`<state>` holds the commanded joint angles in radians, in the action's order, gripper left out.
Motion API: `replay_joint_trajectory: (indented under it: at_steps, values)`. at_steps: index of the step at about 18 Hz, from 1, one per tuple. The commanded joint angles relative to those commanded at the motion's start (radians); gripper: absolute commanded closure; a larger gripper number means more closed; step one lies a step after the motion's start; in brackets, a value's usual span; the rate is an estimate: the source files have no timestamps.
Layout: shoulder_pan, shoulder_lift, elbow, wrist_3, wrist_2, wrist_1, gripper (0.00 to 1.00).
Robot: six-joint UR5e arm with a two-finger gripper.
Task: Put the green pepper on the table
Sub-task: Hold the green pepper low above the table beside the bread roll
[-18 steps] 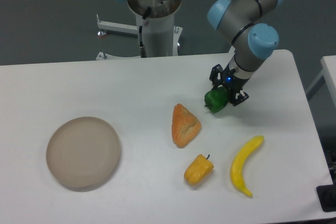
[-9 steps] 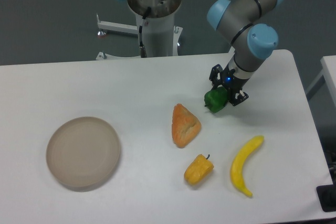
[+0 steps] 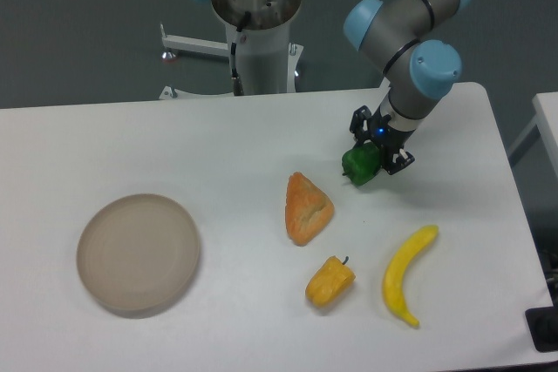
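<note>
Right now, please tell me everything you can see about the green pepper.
The green pepper is small, glossy and dark green, with a lumpy rounded shape. It sits between the black fingers of the gripper, which close on it from its right side. It is at the right part of the white table, low over the surface; whether it touches the table cannot be told. It lies up and to the right of the orange wedge-shaped piece, apart from it. A short stem is visible on its left side.

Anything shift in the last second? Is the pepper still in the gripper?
The green pepper and the gripper crept very slightly right and up, barely noticeable. The gripper still looks closed on the pepper, above the table. Plate, orange wedge, yellow pepper and banana stayed put.
</note>
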<state>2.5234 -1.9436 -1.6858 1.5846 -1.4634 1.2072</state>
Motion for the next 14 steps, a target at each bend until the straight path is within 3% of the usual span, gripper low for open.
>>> replay_joint_trajectory:
  at_steps: [11, 14]
  values:
    - [0.000, -0.002, -0.002, 0.002, 0.003, -0.002, 0.42]
    - [0.000, -0.002, 0.000, 0.003, 0.003, 0.000, 0.30]
